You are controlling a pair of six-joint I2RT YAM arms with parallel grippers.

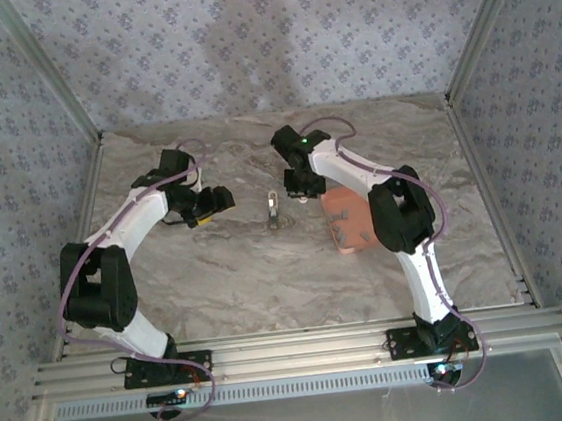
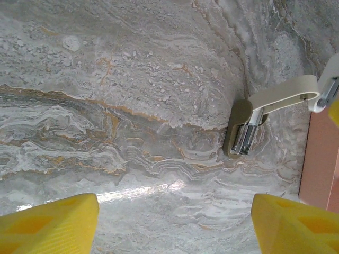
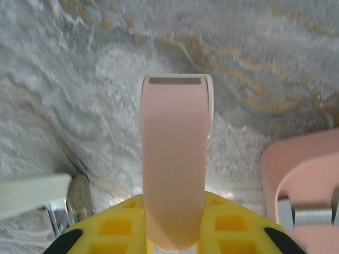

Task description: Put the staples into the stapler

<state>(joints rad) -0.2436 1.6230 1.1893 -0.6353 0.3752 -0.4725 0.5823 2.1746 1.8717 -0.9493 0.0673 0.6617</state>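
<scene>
Right wrist shows you what overhead blurs: right gripper [image 3: 175, 230] clamping one stapler [image 3: 175, 153] beside one tray [image 3: 299, 166]; left gripper [image 2: 175, 214] gapes, one whitish piece [image 2: 276, 95] left of tray

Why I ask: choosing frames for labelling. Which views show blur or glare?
Left wrist: table crisp, with a bright glare streak near the bottom. Right wrist: stapler fairly sharp, table behind it blurred. Top external: soft overall, faint shadows on the back wall.

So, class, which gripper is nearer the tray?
Right. The right gripper, holding the stapler, sits beside the tray, at its far left corner; the left gripper is well left, beyond the whitish piece.
</scene>
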